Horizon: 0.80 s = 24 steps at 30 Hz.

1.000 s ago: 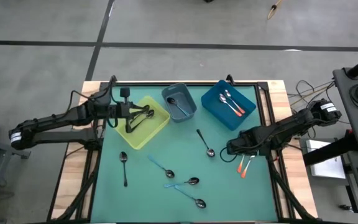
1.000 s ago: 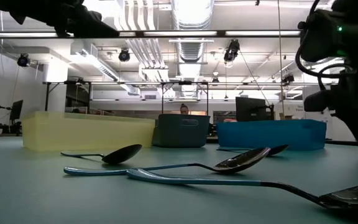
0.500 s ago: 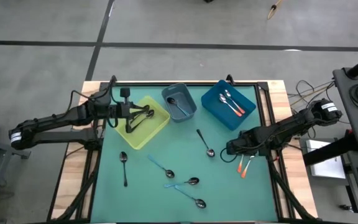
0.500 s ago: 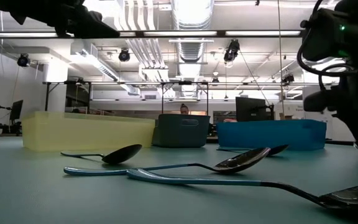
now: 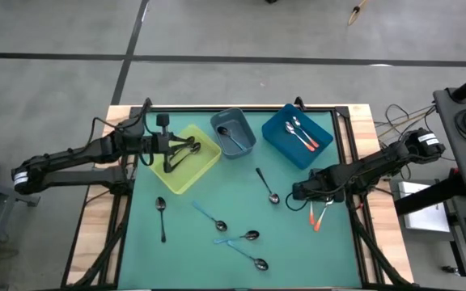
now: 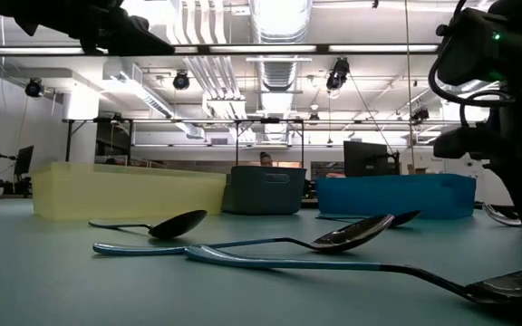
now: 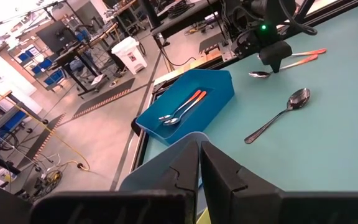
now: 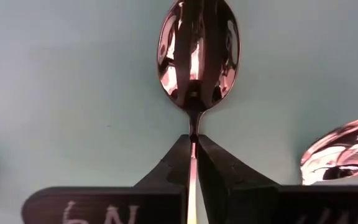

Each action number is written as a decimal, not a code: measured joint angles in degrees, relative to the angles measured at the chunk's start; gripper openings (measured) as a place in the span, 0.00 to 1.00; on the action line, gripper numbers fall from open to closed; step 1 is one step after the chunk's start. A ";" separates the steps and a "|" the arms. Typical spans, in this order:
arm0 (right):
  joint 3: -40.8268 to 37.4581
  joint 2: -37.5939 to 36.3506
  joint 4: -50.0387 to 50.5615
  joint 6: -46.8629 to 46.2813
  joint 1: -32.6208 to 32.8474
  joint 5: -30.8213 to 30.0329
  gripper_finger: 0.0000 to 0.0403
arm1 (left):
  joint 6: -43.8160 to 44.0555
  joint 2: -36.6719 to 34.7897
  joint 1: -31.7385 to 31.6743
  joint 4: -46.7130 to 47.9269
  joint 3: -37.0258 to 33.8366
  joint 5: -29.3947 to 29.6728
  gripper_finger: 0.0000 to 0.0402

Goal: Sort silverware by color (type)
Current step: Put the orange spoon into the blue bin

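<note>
My right gripper point(image 5: 306, 194) stands low over the table's right part, shut on an orange-red-handled spoon point(image 8: 197, 53). A second orange-red spoon point(image 5: 325, 212) lies beside it; its bowl point(image 8: 340, 155) shows in the right wrist view. My left gripper point(image 5: 183, 152) hangs shut over the yellow bin point(image 5: 205, 168), nothing showing between its fingers point(image 7: 199, 149). Two black spoons point(image 5: 162, 217) point(image 5: 267, 186) and three light-blue ones point(image 5: 209, 217) point(image 5: 237, 238) point(image 5: 247, 255) lie flat on the green mat. My right gripper pinches the spoon's thin neck point(image 8: 193, 127), just behind the shiny bowl, between its two fingertips. The fingers come from above, pointing down, one on each side of the handle. Whether the bowl still rests on the mat, I cannot tell.
The grey-blue bin point(image 5: 245, 129) at the far middle holds a light-blue spoon. The blue bin point(image 5: 285, 141) at the far right holds two orange-red spoons point(image 5: 304, 136). The mat's near left and near right corners hold no spoons.
My right gripper has crept a little toward the table's left edge, and closed on the spoon. A spoon bowl now shows beside it in the low view.
</note>
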<state>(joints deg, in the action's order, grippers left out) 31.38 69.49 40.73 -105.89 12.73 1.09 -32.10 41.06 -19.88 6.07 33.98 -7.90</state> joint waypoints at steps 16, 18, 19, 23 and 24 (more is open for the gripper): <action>11.08 0.02 -0.09 18.72 -0.02 -2.40 0.02 | -0.02 0.00 -0.02 -0.61 0.00 -0.04 0.00; 13.48 0.02 -0.02 21.67 -0.34 -5.80 0.02 | -0.01 0.00 -0.01 -0.66 0.00 -0.11 0.00; 14.70 0.02 -0.02 23.11 -0.72 -7.37 0.02 | 0.00 0.00 -0.01 -0.68 0.00 -0.13 0.00; 19.52 0.06 0.39 29.48 -3.85 -11.46 0.02 | 0.00 0.00 -0.01 -1.05 0.00 -0.15 0.00; 20.71 0.14 0.51 31.50 -4.99 -11.86 0.02 | 0.00 0.00 0.00 -1.03 0.00 -0.15 0.00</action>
<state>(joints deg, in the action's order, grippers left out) 52.09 69.64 41.24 -74.39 7.74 -10.77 -32.10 41.06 -19.88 5.04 33.98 -8.05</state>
